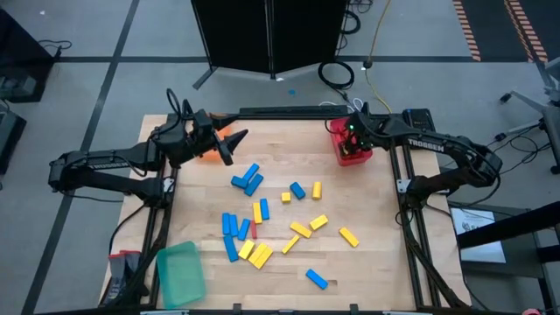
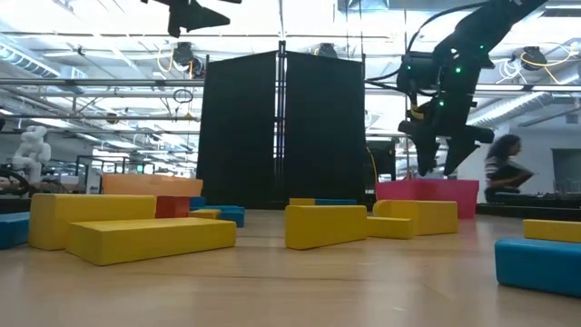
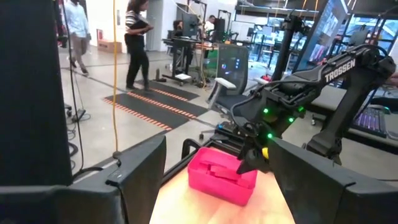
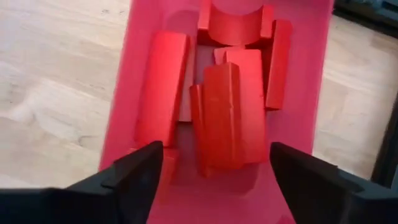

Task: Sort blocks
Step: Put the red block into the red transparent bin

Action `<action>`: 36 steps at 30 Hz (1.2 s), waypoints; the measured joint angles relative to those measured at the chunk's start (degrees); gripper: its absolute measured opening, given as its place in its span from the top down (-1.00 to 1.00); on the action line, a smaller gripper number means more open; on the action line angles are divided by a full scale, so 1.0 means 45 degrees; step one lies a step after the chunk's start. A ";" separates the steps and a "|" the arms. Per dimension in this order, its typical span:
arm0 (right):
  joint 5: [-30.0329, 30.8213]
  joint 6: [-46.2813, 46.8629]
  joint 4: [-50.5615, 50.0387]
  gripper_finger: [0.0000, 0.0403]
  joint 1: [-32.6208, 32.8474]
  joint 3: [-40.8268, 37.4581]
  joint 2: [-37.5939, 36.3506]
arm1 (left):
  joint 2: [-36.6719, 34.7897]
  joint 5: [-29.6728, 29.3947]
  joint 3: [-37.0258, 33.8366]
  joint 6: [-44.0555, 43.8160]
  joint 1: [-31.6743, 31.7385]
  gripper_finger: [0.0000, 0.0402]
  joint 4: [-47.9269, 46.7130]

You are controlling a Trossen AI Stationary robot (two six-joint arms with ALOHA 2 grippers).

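Red blocks [image 4: 227,118] below wide-open right pincer [image 4: 211,168]

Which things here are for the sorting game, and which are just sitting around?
For the job: blue blocks, yellow blocks, red blocks in the red tray, orange tray, green tray, right gripper open over the red tray, left gripper open.

Just around: black screen, office chair, people walking behind.

My right gripper [image 1: 353,143] hangs over the far-right tray [image 1: 360,158], blocks [image 4: 227,115] piled inside it. My left gripper [image 1: 229,144] hovers above the far-left tray [image 1: 210,157]; loose blocks [image 1: 262,229] lie scattered mid-table [image 1: 367,262], a third tray [image 1: 181,273] at the near-left corner.
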 joint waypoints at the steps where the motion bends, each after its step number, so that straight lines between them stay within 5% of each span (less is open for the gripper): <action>1: -0.0307 -0.0024 0.0010 -0.48 -0.0043 0.0098 0.0000 | 0.0000 0.0169 0.0000 0.0003 0.0003 -0.44 -0.0016; 7: -0.2922 -0.1334 0.0003 -0.35 -0.0169 0.1616 0.0000 | 0.0000 0.4431 0.0000 0.2217 -0.0125 -0.44 -0.1147; 13: -0.6368 -0.2422 -0.0246 -0.23 -0.0077 0.3969 0.0000 | 0.0295 0.6432 0.0000 0.4751 -0.1023 -0.44 -0.4787; 20: -0.6413 -0.2921 -0.0773 -0.26 0.0113 0.5784 -0.0005 | 0.1872 0.6335 0.0000 0.5592 -0.2697 -0.44 -0.6667; 28: -0.6403 -0.2575 -0.1577 -0.26 0.0118 0.6033 -0.0005 | 0.3523 0.5227 -0.0005 -0.1384 -0.2914 -0.44 -0.6662; 33: -0.6350 -0.2529 -0.2023 -0.27 0.0118 0.6033 -0.0005 | 0.3799 0.5251 -0.0005 -0.2432 -0.3137 -0.44 -0.7364; 36: -0.6344 -0.2576 -0.2280 -0.27 0.0192 0.6033 -0.0005 | 0.3818 0.5261 -0.0005 -0.1292 -0.3617 -0.44 -0.8019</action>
